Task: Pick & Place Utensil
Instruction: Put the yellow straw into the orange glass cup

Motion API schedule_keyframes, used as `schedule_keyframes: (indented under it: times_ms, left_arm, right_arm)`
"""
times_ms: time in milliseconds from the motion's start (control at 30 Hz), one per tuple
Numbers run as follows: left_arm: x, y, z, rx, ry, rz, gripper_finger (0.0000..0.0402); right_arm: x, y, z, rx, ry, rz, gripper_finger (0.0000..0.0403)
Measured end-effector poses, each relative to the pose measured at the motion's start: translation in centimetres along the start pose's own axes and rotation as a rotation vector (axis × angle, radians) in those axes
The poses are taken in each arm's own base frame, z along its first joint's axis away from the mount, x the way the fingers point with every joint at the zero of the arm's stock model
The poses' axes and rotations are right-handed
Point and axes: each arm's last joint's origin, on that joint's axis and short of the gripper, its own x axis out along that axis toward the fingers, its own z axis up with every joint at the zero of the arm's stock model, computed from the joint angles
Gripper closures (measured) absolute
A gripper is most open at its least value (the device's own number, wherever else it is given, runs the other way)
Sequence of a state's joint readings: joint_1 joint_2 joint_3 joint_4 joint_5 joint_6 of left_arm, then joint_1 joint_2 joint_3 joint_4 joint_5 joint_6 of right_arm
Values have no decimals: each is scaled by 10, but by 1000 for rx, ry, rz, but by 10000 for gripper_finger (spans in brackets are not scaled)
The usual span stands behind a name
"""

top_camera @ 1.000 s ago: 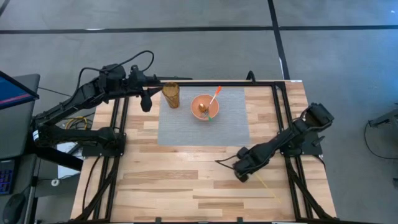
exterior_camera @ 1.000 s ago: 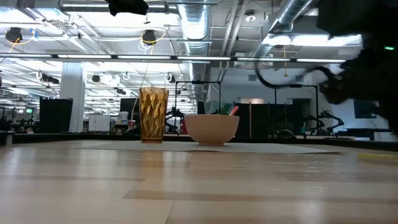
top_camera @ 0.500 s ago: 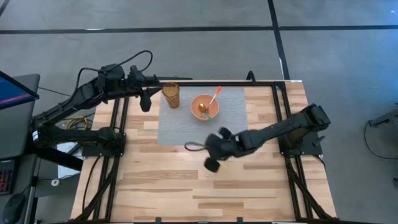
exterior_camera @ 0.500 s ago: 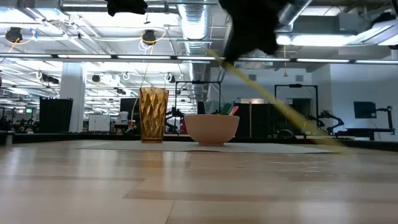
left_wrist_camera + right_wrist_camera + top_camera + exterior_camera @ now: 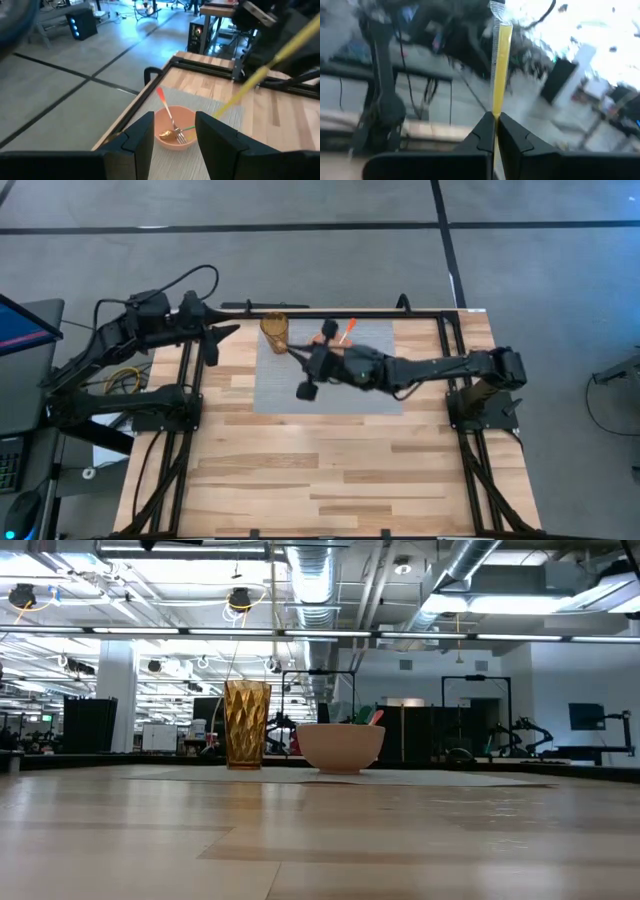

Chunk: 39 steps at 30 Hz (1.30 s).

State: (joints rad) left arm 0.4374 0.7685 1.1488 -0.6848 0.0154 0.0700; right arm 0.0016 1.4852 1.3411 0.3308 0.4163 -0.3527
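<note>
A long yellow utensil (image 5: 498,70) with a pale tip stands up from my shut right gripper (image 5: 495,116); the left wrist view shows it as a yellow bar (image 5: 260,75) slanting above the bowl. My right gripper (image 5: 310,365) hovers over the grey mat (image 5: 280,395), between the amber glass (image 5: 275,332) and the pink bowl (image 5: 172,137). The bowl holds a red-handled fork (image 5: 167,112), a green-handled piece and a gold spoon. My left gripper (image 5: 174,117) is open and waits at the table's far left (image 5: 218,338). My right gripper pinches the yellow utensil's handle (image 5: 496,111) between its two fingertips. The utensil runs on straight out past the fingers, in line with them, and is lifted clear of the table. Which end of the handle is held, I cannot tell.
The amber glass (image 5: 246,725) and the bowl (image 5: 340,747) stand side by side on the mat at the far side. Black frame rails (image 5: 445,355) run along the table's far, left and right edges. Bare wooden table (image 5: 330,470) lies toward the near edge.
My right gripper has swept from the table's near right, up off the wood and toward the far left, ending above the mat by the bowl. The yellow utensil has gone with it, lifted clear. My left arm has drawn back slightly toward the left edge.
</note>
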Motion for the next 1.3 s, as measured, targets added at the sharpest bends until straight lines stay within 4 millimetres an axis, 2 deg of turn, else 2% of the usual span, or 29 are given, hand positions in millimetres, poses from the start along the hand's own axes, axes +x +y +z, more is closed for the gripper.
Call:
schedule_keyframes:
  times_ms: [133, 367, 600, 767, 867, 1067, 1200, 1300]
  left_arm:
    - [0, 0, -7, 0, 14, -1, 257]
    - [18, -2, -29, 1, 106, -8, 257]
    - [26, -2, -41, 0, 151, -11, 257]
    - [27, -3, -42, 0, 152, -11, 257]
    - [27, -3, -42, 0, 149, -11, 257]
    - [27, -2, -42, 0, 142, -10, 257]
    - [27, -2, -41, 0, 141, -10, 257]
    - [27, -2, -41, 0, 136, -10, 257]
  right_arm:
    - [22, -19, -12, 0, -131, 33, 399]
    - [55, -44, -50, -34, -165, -67, 401]
    - [75, -52, -72, 38, -106, -80, 400]
    - [90, -51, -97, 22, -36, -83, 390]
    - [96, -53, -108, 14, -12, -88, 372]
    - [108, -56, -115, 43, -11, -102, 311]
    - [109, -56, -115, 57, -10, -102, 270]
    - [105, -57, -104, 59, -17, -98, 242]
